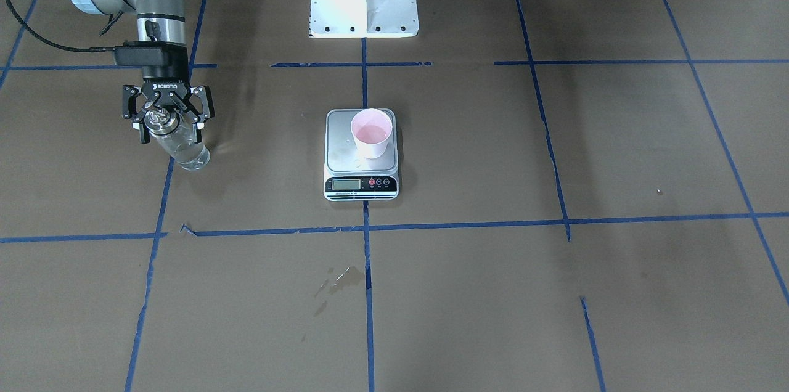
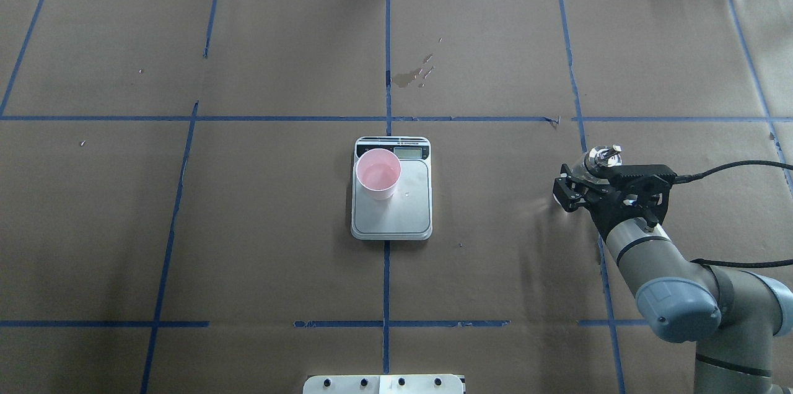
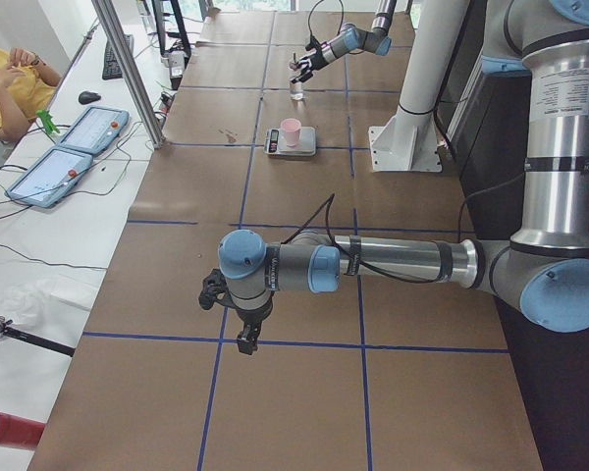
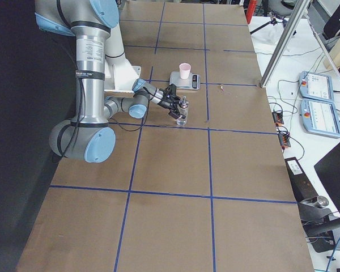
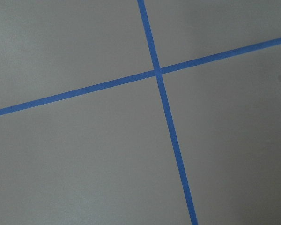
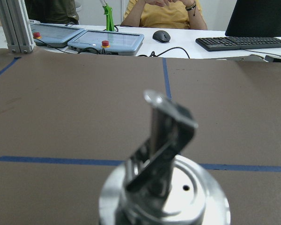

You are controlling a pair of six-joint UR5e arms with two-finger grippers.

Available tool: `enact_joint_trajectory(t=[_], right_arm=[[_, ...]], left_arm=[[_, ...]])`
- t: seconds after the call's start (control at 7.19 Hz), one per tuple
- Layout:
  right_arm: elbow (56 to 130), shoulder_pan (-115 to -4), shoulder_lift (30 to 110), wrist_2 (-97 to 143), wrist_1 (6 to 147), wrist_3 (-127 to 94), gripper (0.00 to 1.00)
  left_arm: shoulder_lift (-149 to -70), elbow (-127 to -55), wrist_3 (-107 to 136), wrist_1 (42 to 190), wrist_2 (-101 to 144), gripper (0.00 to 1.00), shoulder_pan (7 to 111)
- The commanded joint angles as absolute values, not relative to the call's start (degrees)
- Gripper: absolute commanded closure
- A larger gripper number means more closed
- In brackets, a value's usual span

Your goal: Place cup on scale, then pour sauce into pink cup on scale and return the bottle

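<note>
Seen from overhead, the pink cup (image 2: 378,172) is standing upright on the digital kitchen scale (image 2: 403,220), at the plate's 10 o'clock corner, with liquid (image 1: 372,132) showing inside. The glass pour-spout bottle (image 1: 185,148) is standing on the brown paper-covered table (image 2: 248,227), well apart at the scale's 3 o'clock. The right gripper (image 1: 167,127) is straddling its silver collar, fingers spread wide and not clamping. The left gripper (image 3: 243,329) is hanging over a blue tape cross (image 5: 157,71); I cannot tell how its fingers are set.

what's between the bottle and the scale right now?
Nothing. The stretch from the bottle to the scale is bare brown paper, clearest in the overhead view; the front-facing view agrees.
</note>
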State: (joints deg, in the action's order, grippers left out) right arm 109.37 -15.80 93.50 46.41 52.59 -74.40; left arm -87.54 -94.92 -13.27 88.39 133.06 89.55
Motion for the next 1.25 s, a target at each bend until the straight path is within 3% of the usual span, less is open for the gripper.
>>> enact_joint_trajectory(t=[0.0,0.56,1.11], right_arm=[[109.6,-15.8,93.6,46.4,52.5,-74.4,0.00],[109.6,-14.2,94.0,46.2,52.0,-74.8,0.00],[109.9,-9.3,99.8,43.8,45.8,-75.4,0.00]], left_arm=[[-87.5,-94.9,-13.3,88.4,133.1,0.00,89.6],[-87.5,-94.9,-13.4,88.4,133.1,0.00,89.6],[-87.5,-95.1,-13.3,88.4,133.1,0.00,89.6]])
